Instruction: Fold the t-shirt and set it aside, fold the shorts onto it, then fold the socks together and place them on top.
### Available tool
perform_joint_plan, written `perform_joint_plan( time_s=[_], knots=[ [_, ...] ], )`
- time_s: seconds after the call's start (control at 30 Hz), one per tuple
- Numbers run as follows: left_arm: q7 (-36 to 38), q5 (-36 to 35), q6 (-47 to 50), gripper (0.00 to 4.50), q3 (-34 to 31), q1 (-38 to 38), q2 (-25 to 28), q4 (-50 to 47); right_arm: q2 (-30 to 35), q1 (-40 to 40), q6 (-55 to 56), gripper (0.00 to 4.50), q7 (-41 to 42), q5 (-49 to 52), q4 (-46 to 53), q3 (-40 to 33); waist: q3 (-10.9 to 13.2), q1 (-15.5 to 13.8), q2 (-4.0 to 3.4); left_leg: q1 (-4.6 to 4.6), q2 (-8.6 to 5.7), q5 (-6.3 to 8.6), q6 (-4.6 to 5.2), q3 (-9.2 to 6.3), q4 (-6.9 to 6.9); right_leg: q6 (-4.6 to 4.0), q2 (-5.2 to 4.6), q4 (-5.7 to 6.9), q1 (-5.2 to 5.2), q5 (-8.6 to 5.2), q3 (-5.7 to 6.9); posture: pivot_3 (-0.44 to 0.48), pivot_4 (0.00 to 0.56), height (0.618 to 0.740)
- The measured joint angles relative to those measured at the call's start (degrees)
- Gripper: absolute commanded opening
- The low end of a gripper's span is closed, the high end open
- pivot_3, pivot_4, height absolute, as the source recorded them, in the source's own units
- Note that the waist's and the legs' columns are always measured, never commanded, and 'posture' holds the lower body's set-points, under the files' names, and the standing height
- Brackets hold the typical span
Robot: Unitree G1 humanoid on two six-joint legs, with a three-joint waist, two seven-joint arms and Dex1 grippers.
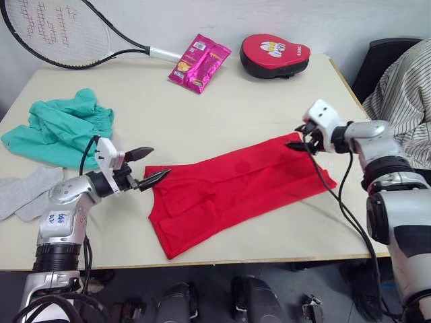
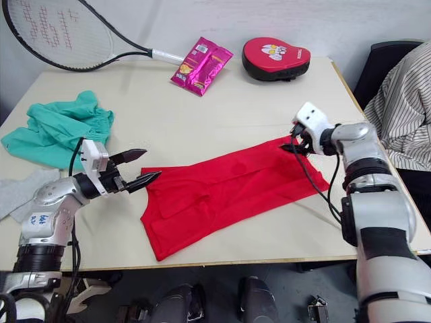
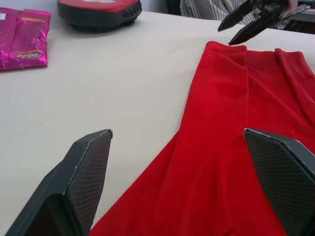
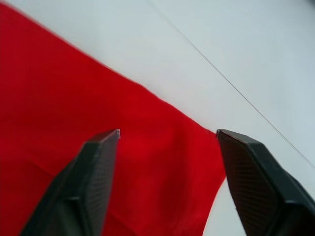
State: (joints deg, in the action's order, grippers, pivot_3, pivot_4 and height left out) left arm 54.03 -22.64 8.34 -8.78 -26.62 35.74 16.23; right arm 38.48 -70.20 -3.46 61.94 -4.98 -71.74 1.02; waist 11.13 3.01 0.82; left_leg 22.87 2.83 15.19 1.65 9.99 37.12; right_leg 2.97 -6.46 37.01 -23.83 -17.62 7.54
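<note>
Fingers of the left gripper (image 1: pixel 149 166) are seen spread, empty, at centre-left beside the t-shirt (image 1: pixel 229 188), lying mid-frame. Left wrist view: the t-shirt's edge (image 3: pixel 211 162) is framed between parted pads. Right wrist view: the right gripper (image 4: pixel 167 132) is parted above a corner; both corners should be pinched squarely.

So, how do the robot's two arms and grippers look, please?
Both arms are silver-grey metal with black joint bands. A black cable runs loose along each. The left gripper and the right gripper each have two black pointed fingers on a white wrist block; in the wrist views the finger pads show a fine woven texture. The left forearm bears small blue handwriting.
</note>
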Motion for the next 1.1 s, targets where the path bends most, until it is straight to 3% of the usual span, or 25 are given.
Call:
perform_joint_plan(
  time_s=[0.03, 0.2, 0.27, 0.47, 0.63, 0.8, 0.93, 1.1],
  knots=[
    [0.58, 1.14, -1.14, 4.50, 0.84, -1.81, 0.14, 2.78, 1.70, 0.94, -5.39, 4.47, 1.81, 1.63, 3.43, -1.04, 0.00, -0.03, 0.00, 0.01, 0.00, 0.00, 0.00, 0.00, -0.01, 0.00, 0.00, -0.01, -0.01, 0.00, 0.00, 0.000, 0.150, 0.740],
    [5.59, 8.34, -8.66, 4.50, 5.74, -13.20, 0.80, 21.12, 12.69, 19.53, -48.55, 4.47, 5.98, 12.08, 38.96, -8.44, -0.01, -1.61, 0.00, 0.39, 0.00, 0.04, 0.00, -0.16, 0.05, -0.01, -0.04, -0.05, -0.29, 0.00, 0.10, 0.000, 0.150, 0.740],
    [7.42, 9.98, -10.35, 4.50, 6.95, -17.10, 0.17, 28.10, 12.64, 27.17, -62.90, 4.47, 2.82, 15.86, 51.25, -13.68, -0.01, -1.56, 0.00, 0.47, -0.03, 0.06, 0.04, -0.14, 0.08, -0.01, -0.07, -0.02, -0.38, 0.00, 0.11, 0.000, 0.150, 0.740],
    [11.79, 14.16, -15.61, 4.50, 9.71, -25.03, -3.46, 41.43, 5.76, 40.85, -85.37, 4.47, -8.75, 19.76, 73.75, -26.91, -0.01, -1.24, 0.03, 0.48, -0.04, 0.03, 0.04, 0.00, 0.09, -0.02, -0.07, 0.25, -0.57, 0.03, 0.04, 0.000, 0.150, 0.740],
    [9.89, 18.50, -18.29, 4.50, 10.72, -28.62, -4.86, 49.57, -1.88, 46.91, -87.96, 4.47, -15.61, 22.01, 82.25, -30.75, -0.04, -1.28, 0.17, 0.48, -0.06, -0.01, 0.07, 0.01, 0.09, -0.02, -0.06, 0.37, -0.64, 0.03, 0.00, 0.000, 0.150, 0.740],
    [10.15, 20.89, -17.74, 4.50, 11.49, -31.03, -6.50, 52.70, -7.68, 45.51, -86.89, 4.47, -21.39, 22.34, 83.87, -30.45, -0.36, -0.84, 0.81, 0.46, -0.03, -0.01, 0.06, -0.01, 0.09, -0.03, -0.03, 0.37, -0.62, 0.02, 0.00, 0.000, 0.150, 0.740],
    [11.89, 21.46, -17.13, 4.50, 11.57, -31.61, -6.88, 53.36, -9.66, 43.68, -84.36, 3.55, -24.00, 22.86, 82.50, -28.25, -0.40, -0.41, 0.86, 0.43, -0.03, -0.02, 0.05, 0.00, 0.07, -0.04, -0.03, 0.39, -0.62, 0.01, -0.01, 0.000, 0.150, 0.740],
    [13.13, 21.67, -16.54, 3.03, 11.52, -31.63, -7.87, 53.45, -11.26, 42.37, -80.07, 1.83, -26.09, 23.68, 79.88, -24.79, -0.42, -0.18, 0.89, 0.43, -0.03, -0.03, 0.04, 0.00, 0.07, -0.05, -0.03, 0.40, -0.60, 0.01, -0.01, 0.000, 0.150, 0.740]
  ],
)
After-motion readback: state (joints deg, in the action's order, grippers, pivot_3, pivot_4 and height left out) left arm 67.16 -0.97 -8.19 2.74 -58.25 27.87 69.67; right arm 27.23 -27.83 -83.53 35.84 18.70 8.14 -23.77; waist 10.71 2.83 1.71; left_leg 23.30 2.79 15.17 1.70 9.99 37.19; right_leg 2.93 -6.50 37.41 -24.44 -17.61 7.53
